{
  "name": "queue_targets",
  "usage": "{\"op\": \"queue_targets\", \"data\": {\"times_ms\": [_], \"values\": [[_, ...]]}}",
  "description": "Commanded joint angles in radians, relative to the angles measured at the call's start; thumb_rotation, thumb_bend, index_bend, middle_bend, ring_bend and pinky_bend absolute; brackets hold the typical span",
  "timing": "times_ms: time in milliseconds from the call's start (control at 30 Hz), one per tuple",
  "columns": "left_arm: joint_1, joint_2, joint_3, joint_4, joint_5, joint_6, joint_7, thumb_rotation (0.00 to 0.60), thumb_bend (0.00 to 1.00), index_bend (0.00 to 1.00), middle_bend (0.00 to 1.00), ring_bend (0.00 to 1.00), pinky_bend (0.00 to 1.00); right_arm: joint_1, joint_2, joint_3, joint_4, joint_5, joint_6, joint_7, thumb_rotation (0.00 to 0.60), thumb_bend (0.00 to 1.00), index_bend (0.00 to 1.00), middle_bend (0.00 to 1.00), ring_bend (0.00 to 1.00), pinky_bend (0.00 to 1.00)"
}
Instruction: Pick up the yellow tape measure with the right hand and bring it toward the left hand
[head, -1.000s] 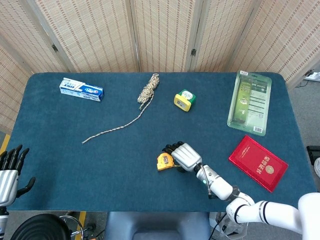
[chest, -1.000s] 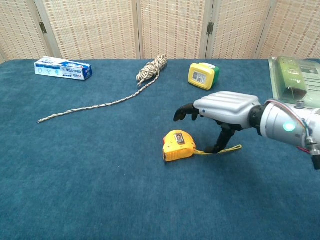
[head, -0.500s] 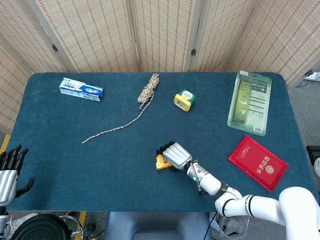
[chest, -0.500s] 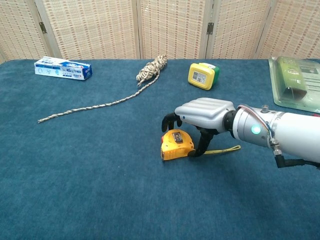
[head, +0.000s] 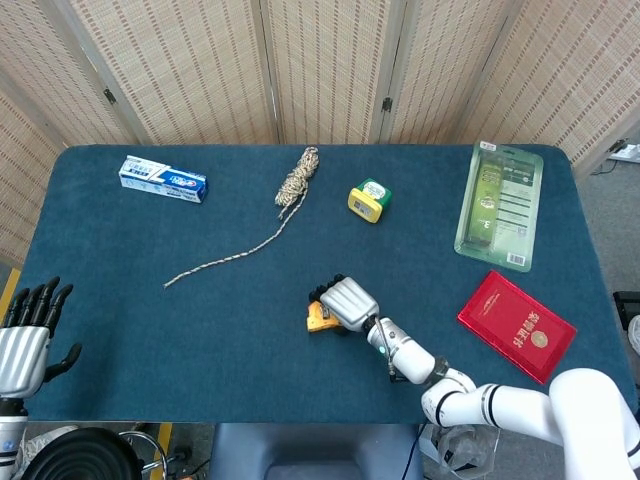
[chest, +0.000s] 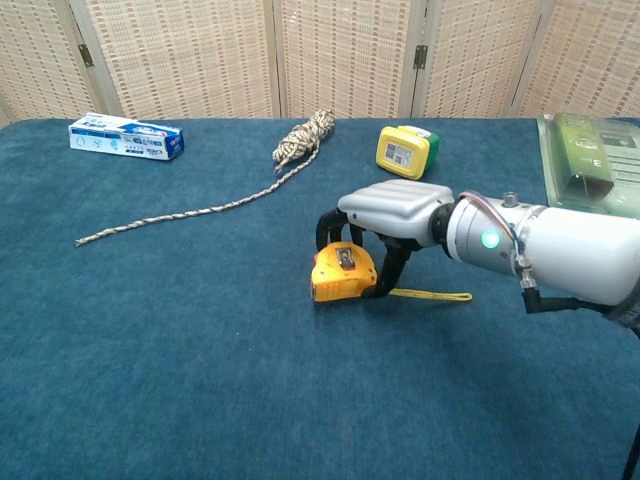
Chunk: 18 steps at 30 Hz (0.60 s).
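Observation:
The yellow tape measure (chest: 342, 272) lies near the middle of the blue table, slightly tilted, its yellow strap (chest: 432, 295) trailing to the right on the cloth. My right hand (chest: 388, 212) covers it from above. The fingers curl down behind it and the thumb presses its right side, so the hand grips it. From the head view only a yellow edge of the tape measure (head: 318, 317) shows beside the right hand (head: 347, 302). My left hand (head: 26, 338) hovers off the table's front left corner, fingers spread and holding nothing. It is out of the chest view.
A toothpaste box (head: 162, 179) lies at the back left. A coiled rope (head: 297, 178) trails a loose end toward the front left. A small yellow-green case (head: 369, 199), a green blister pack (head: 500, 203) and a red booklet (head: 516, 325) sit on the right half.
My right hand has moved left over the tape measure and closed around it. The tape measure has shifted a little left and tilted. My left hand has risen slightly.

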<state>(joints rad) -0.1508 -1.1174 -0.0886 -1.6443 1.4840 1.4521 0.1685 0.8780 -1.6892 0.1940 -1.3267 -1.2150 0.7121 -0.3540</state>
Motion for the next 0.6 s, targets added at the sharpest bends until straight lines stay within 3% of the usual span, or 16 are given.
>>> {"op": "queue_targets", "data": {"times_ms": [33, 300, 533, 600], "values": [[-0.048, 0.011, -0.027, -0.039, 0.002, -0.047, 0.005, 0.6, 0.35, 0.0, 0.01, 0.0, 0.01, 0.021, 0.015, 0.03, -0.024, 0.028, 0.003, -0.001, 0.6, 0.27, 0.53, 0.49, 0.36, 0.25], [-0.192, 0.027, -0.102, -0.139, -0.116, -0.252, -0.024, 0.6, 0.35, 0.0, 0.0, 0.0, 0.01, 0.089, 0.031, 0.121, -0.081, 0.177, 0.001, -0.023, 0.6, 0.27, 0.54, 0.5, 0.36, 0.25], [-0.322, 0.025, -0.184, -0.251, -0.392, -0.44, -0.027, 0.6, 0.36, 0.0, 0.0, 0.03, 0.01, 0.164, 0.02, 0.161, -0.097, 0.318, 0.005, -0.067, 0.6, 0.27, 0.54, 0.5, 0.36, 0.25], [-0.353, 0.01, -0.202, -0.262, -0.461, -0.461, -0.02, 0.6, 0.44, 0.0, 0.0, 0.03, 0.01, 0.183, 0.02, 0.167, -0.103, 0.354, 0.002, -0.072, 0.6, 0.27, 0.54, 0.5, 0.36, 0.25]]}}
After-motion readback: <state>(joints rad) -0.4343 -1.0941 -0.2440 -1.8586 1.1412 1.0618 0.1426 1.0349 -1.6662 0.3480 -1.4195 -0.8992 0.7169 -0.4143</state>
